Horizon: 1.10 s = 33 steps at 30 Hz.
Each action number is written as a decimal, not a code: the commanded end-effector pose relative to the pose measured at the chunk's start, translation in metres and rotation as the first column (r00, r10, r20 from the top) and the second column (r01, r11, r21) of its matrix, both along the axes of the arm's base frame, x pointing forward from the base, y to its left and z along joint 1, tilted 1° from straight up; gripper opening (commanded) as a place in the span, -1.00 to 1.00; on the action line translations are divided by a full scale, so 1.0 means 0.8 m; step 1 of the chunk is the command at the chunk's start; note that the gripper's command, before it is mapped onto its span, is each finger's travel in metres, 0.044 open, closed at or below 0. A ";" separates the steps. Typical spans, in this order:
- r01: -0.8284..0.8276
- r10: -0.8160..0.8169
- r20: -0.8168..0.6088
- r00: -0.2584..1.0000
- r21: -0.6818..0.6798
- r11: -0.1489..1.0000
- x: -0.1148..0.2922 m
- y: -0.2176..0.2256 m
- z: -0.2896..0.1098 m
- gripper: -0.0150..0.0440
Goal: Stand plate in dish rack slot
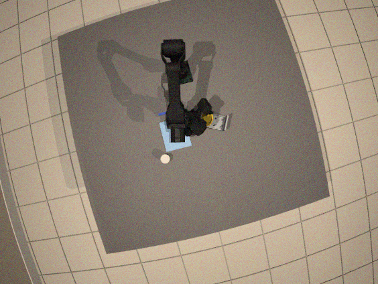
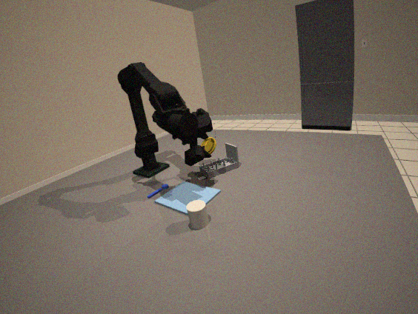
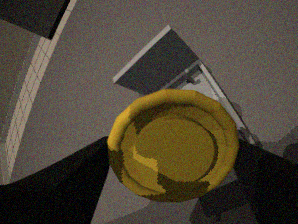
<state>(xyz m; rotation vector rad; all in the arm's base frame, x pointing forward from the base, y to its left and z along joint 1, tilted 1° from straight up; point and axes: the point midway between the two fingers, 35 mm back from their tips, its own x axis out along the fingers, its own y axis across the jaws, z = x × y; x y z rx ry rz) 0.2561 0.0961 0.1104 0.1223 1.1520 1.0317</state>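
My gripper (image 3: 172, 144) (image 2: 203, 147) (image 1: 204, 120) is shut on the yellow plate (image 3: 174, 144) (image 2: 209, 145) (image 1: 208, 118), gripping it by its rim on both sides. The plate stands nearly on edge, held in the air just above the near end of the grey dish rack (image 2: 221, 163) (image 1: 219, 122) (image 3: 166, 63). In the wrist view the plate fills the middle and hides most of the rack; only the rack's raised end panel and one rail show behind it. The plate does not touch the rack as far as I can tell.
A light blue mat (image 2: 187, 195) (image 1: 175, 143) lies in front of the rack. A cream cup (image 2: 196, 214) (image 1: 165, 158) stands at the mat's near corner. A blue utensil (image 2: 157, 191) (image 1: 161, 114) lies left of the mat. A dark cabinet (image 2: 325, 64) stands by the far wall.
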 end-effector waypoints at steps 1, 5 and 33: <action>-0.038 0.033 0.071 0.997 0.063 0.997 0.000 -0.001 -0.006 -0.49; -0.085 0.063 0.168 0.984 0.127 0.988 0.000 -0.001 -0.010 -0.49; -0.318 -0.052 0.802 0.596 0.295 0.901 -0.016 -0.022 -0.016 -0.49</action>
